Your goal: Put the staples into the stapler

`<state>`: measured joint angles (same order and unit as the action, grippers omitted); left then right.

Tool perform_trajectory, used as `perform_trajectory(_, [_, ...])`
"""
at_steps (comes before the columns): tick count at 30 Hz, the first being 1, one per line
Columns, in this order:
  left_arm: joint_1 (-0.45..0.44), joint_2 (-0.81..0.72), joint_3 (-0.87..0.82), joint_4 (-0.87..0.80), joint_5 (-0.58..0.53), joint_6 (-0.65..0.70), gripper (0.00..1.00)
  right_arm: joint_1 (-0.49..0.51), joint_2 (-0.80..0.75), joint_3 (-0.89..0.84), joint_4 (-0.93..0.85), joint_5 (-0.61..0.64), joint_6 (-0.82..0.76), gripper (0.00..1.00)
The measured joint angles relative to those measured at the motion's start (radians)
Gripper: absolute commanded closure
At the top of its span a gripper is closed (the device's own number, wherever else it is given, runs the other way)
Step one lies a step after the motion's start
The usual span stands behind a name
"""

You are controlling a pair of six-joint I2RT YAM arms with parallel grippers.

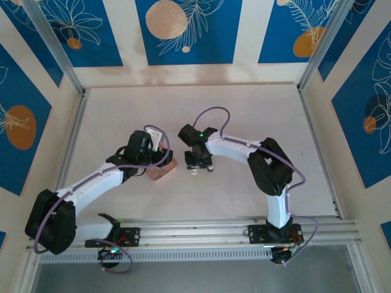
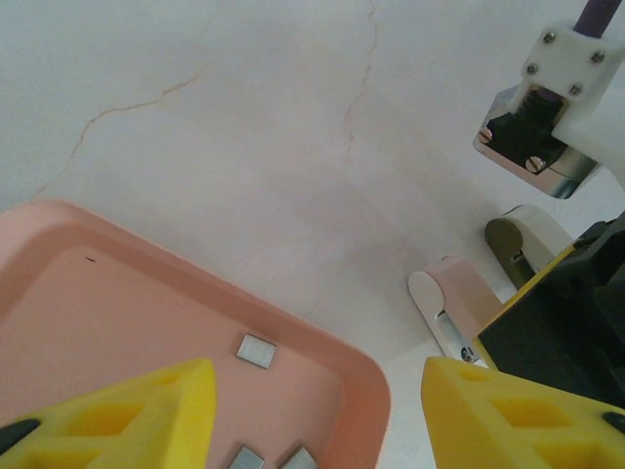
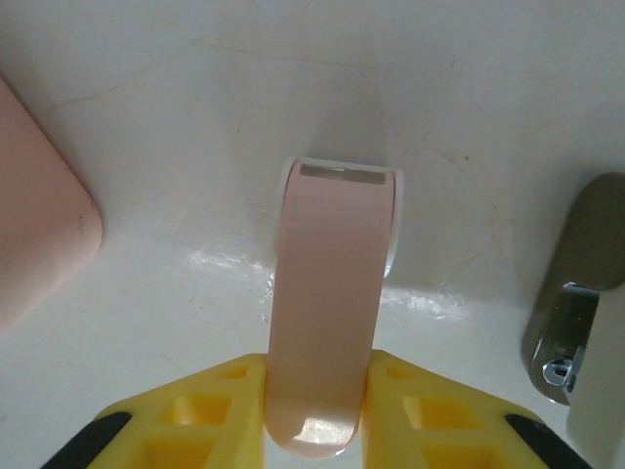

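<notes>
Surroundings: white table [image 2: 244, 117] with hairline cracks. In the right wrist view a second stapler, white and olive-grey, lies just right of the pink one and the pink tray [image 2: 332, 366] lies to its left, the tray's raised rim standing between staples and stapler. Left gripper [image 2: 317, 425] hangs over the tray corner with its yellow fingers [image 2: 137, 415] spread apart, while the right gripper [image 3: 317, 401] is closing on the near end of the stapler, a narrow pale-pink bar on a white base. Staples [image 2: 256, 350]: three small flat grey squarish pieces, lying loose on the tray floor near that corner.
</notes>
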<state>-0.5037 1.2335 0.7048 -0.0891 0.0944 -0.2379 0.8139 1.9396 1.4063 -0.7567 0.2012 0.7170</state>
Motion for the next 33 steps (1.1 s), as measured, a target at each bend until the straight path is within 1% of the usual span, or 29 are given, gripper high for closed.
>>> perform_trajectory(8, [0.0,-0.002,-0.011,0.0,-0.003,-0.008,0.43,0.003,-0.064,-0.057,0.0,0.061,0.018,0.75])
perform_trajectory(16, [0.0,-0.002,-0.018,0.0,-0.003,-0.044,0.42,-0.004,-0.067,-0.085,0.01,0.076,0.018,0.74])
perform_trajectory(19, [0.002,-0.002,-0.018,0.0,-0.003,-0.053,0.41,-0.005,-0.067,-0.089,0.016,0.077,0.018,0.7])
perform_trajectory(23, [0.011,-0.002,-0.024,0.0,-0.002,-0.072,0.4,-0.009,-0.067,-0.093,0.019,0.084,0.017,0.59])
perform_trajectory(27, [0.028,-0.002,-0.026,0.0,-0.001,-0.101,0.38,-0.009,-0.085,-0.098,0.02,0.096,0.018,0.55])
perform_trajectory(31, [0.064,-0.023,-0.034,-0.006,0.005,-0.156,0.35,-0.009,-0.168,-0.131,0.051,0.117,0.01,0.52])
perform_trajectory(33, [0.088,-0.053,-0.042,-0.018,0.005,-0.187,0.3,-0.011,-0.229,-0.163,0.084,0.125,0.006,0.51])
